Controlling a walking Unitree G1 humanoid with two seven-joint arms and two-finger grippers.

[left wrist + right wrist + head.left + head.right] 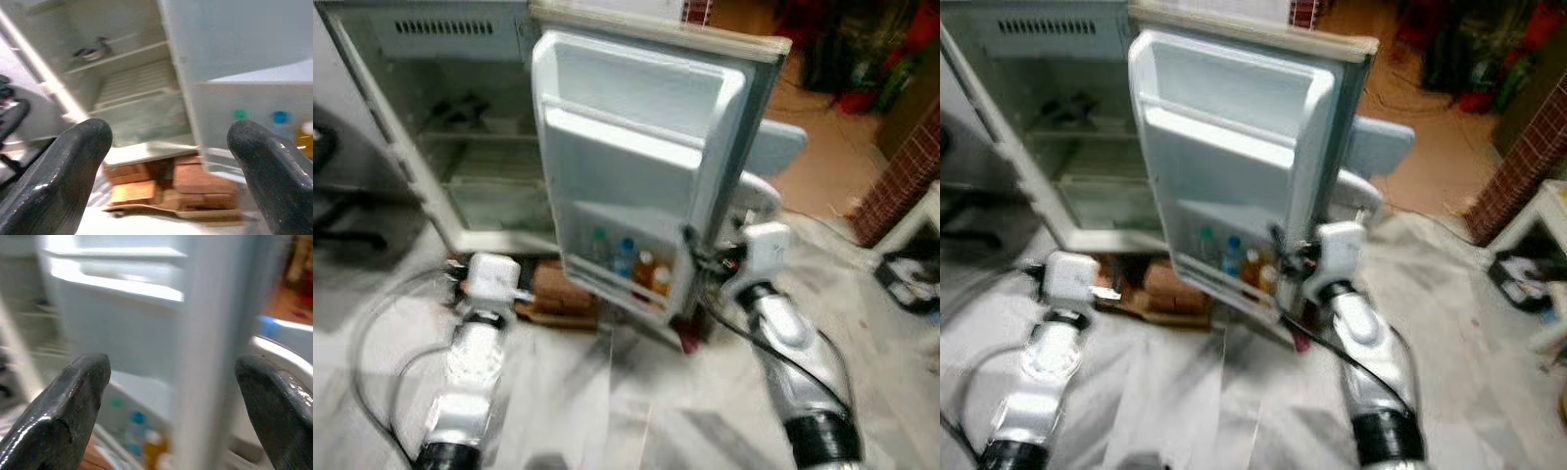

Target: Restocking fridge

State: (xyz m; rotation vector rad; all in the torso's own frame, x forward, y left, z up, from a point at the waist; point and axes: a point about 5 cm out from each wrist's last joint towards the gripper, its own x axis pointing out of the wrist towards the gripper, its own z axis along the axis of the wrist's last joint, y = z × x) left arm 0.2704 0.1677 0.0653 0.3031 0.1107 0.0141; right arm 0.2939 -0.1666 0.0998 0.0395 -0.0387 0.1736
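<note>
The small fridge [460, 147] stands open, its door [626, 147] swung out toward me. Several bottles [631, 259] with green, blue and white tops stand in the door's bottom shelf. My right gripper [171, 396] is open, its fingers [73, 396] set either side of the door's free edge [705, 225]. My left gripper [166, 166] is open and holds nothing, low in front of the fridge body, facing the bricks [195, 181] under it. A dark object [90, 49] lies on an inner shelf. The views are blurred.
The fridge rests on bricks [558, 289] over a white floor sheet [607, 392]. A black chair [333, 196] is at the left. At the right stand a brick wall [901, 186] and a white table [911, 279]. Cables [372, 323] trail by my left arm.
</note>
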